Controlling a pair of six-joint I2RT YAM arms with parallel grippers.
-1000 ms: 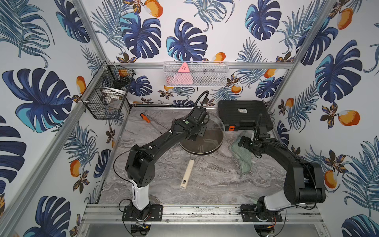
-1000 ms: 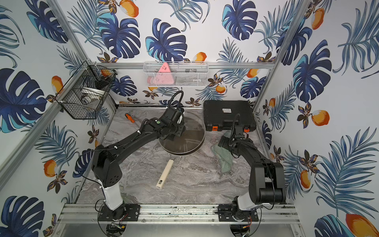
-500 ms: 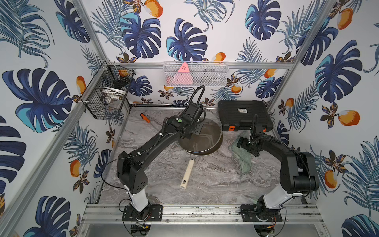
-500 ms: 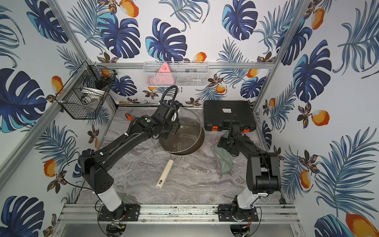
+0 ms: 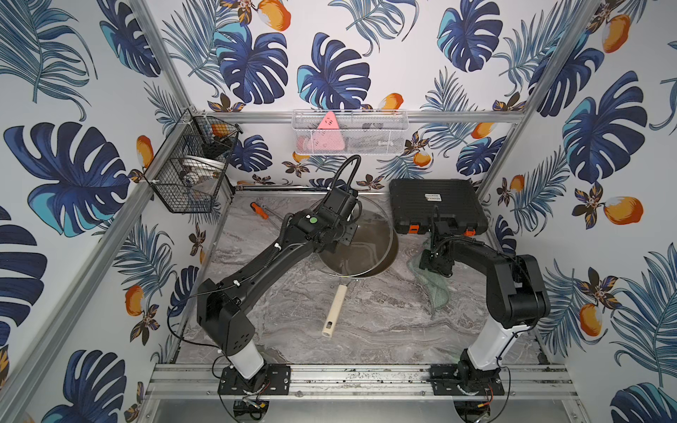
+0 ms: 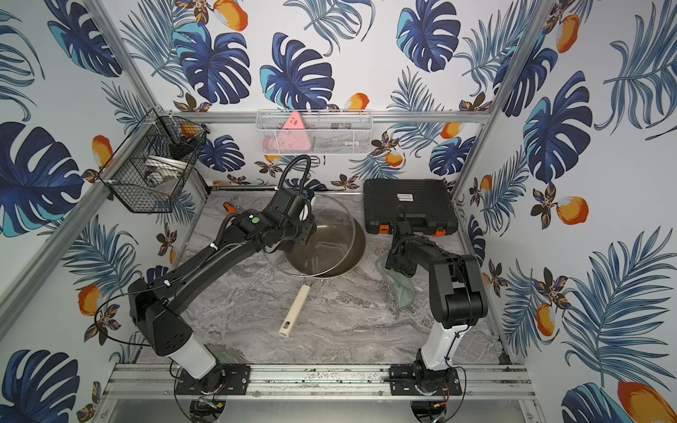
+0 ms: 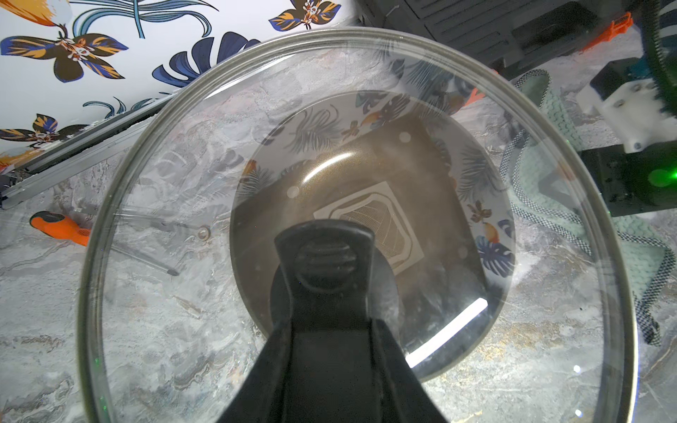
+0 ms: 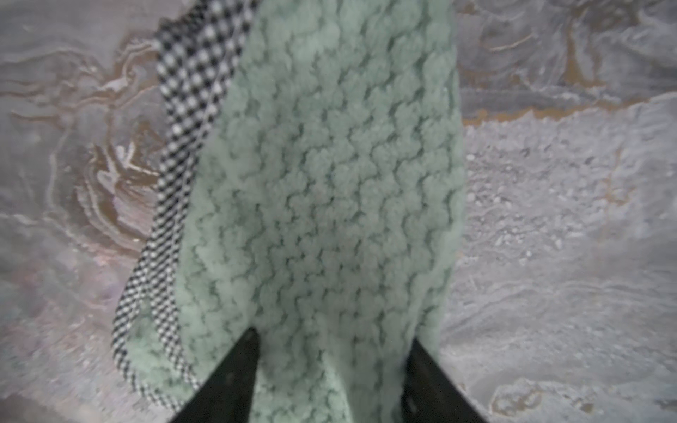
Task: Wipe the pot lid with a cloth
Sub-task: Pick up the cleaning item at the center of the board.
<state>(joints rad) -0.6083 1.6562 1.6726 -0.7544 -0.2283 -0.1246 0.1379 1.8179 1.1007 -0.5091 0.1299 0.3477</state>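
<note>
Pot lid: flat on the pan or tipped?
Tipped: pot lid held by its handle in the left gripper, rim slanted over the frying pan.

white label (image 5: pixel 433 198) on black case (image 5: pixel 456 214), lettering too small to read

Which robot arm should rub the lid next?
Right. The right fingers are closing on the cloth, close beside the pot lid. The left fingers are busy holding that lid by its handle, tilted over the pan, so they probably cannot wipe.

One lid (image 7: pixel 183 190), pan (image 5: pixel 334 308), cloth (image 8: pixel 322 183), case (image 5: pixel 436 203), screwdriver (image 5: pixel 258 210); two baskets (image 5: pixel 190 175) (image 5: pixel 350 133).
</note>
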